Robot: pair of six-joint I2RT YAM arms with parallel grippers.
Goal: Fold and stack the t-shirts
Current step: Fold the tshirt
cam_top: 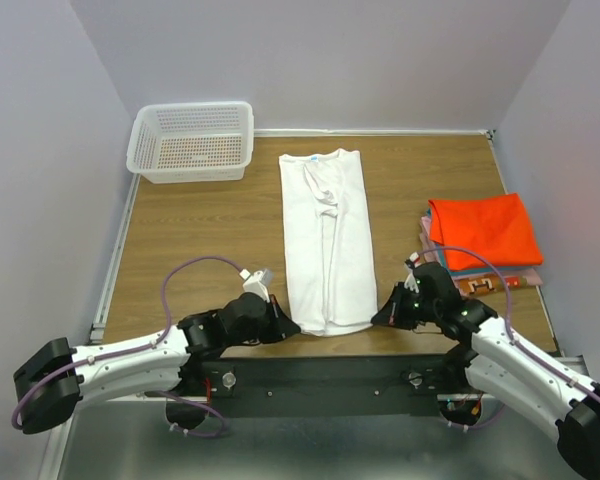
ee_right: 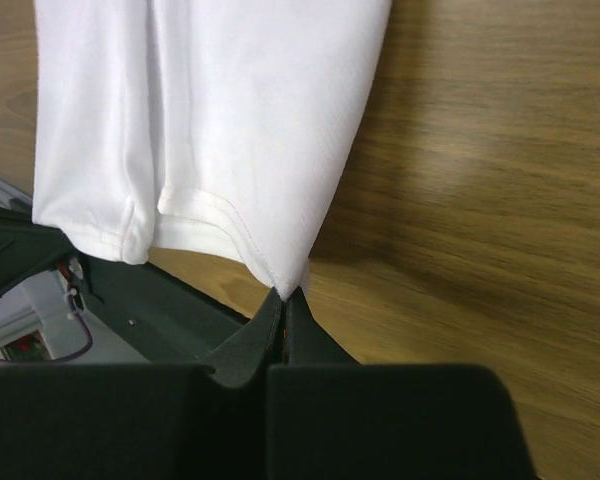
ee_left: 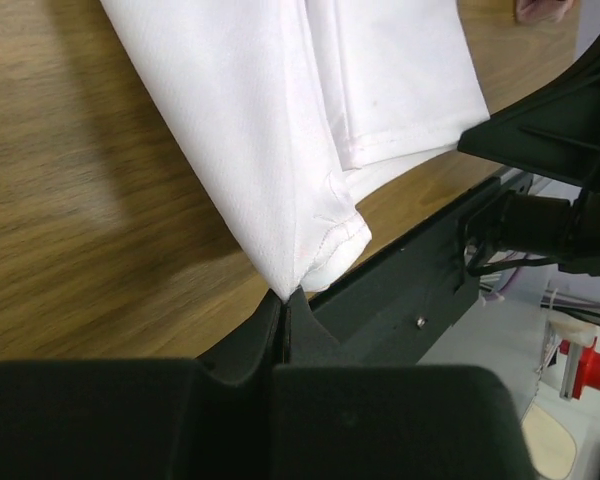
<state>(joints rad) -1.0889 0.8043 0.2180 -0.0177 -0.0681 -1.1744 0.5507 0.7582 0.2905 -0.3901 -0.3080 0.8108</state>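
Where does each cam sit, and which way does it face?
Top external: above and behind the arms, looking down on the table; both arms show, left hand and right hand at the white shirt's near corners.
Left wrist: on the left arm, looking along its shut fingers at the shirt's near left corner; the right arm shows too.
Right wrist: on the right arm, looking along its shut fingers at the near right corner.
Shared: all three see the white shirt; both wrist views see its near hem.
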